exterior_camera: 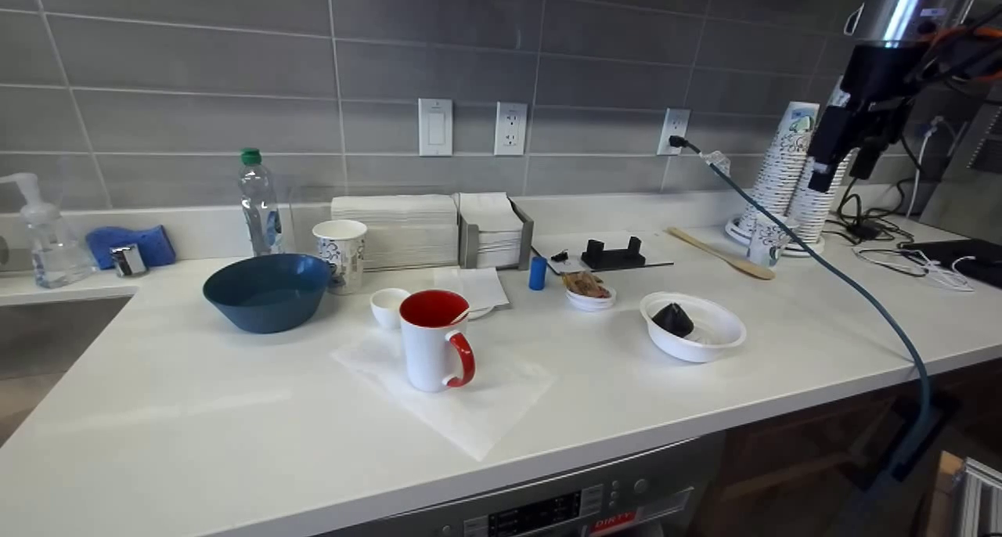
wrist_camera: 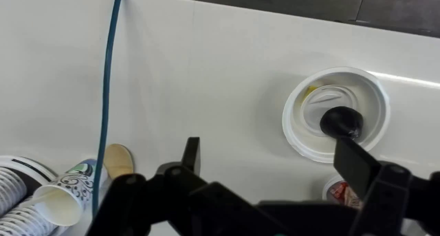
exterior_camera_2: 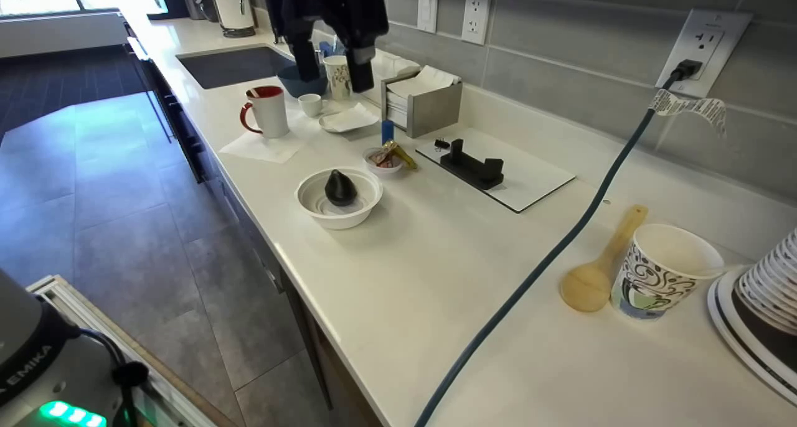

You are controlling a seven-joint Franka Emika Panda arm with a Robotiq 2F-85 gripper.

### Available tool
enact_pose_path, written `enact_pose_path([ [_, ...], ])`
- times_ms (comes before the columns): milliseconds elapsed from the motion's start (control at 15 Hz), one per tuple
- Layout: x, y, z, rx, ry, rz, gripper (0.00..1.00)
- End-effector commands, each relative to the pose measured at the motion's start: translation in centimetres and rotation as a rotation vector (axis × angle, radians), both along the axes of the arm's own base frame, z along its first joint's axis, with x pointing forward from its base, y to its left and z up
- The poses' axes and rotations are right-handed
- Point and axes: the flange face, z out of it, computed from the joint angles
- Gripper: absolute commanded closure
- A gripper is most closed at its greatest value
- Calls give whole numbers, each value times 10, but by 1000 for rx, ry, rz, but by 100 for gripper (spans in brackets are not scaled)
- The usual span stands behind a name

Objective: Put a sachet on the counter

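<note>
The off-white counter (exterior_camera: 243,443) also shows in an exterior view (exterior_camera_2: 398,290) and the wrist view (wrist_camera: 220,67). Several red, tan and golden sachets (exterior_camera: 587,284) lie in a small white dish (exterior_camera: 591,303). These sachets show in an exterior view (exterior_camera_2: 391,155), a golden one leaning over the dish's edge. In the wrist view the sachets (wrist_camera: 343,193) are partly hidden behind the right finger. My gripper (exterior_camera: 841,173) is open and empty, high above the counter. Its fingers also show in an exterior view (exterior_camera_2: 333,78) and the wrist view (wrist_camera: 268,141).
A white bowl (exterior_camera: 689,351) holding a dark, egg-shaped object (exterior_camera: 673,319) stands by the dish. A teal cable (exterior_camera: 845,280) crosses the counter to an outlet. A blue cylinder (exterior_camera: 537,273), black stand (exterior_camera: 613,255), wooden spoon (exterior_camera: 720,254), paper cups and red-white mug (exterior_camera: 427,357) stand around.
</note>
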Motion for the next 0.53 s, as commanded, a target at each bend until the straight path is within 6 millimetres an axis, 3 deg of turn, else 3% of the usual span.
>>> enact_pose_path([
  [0, 12, 43, -21, 57, 35, 186, 0],
  [267, 43, 91, -46, 73, 33, 410, 0],
  [467, 78, 98, -57, 93, -14, 515, 0],
])
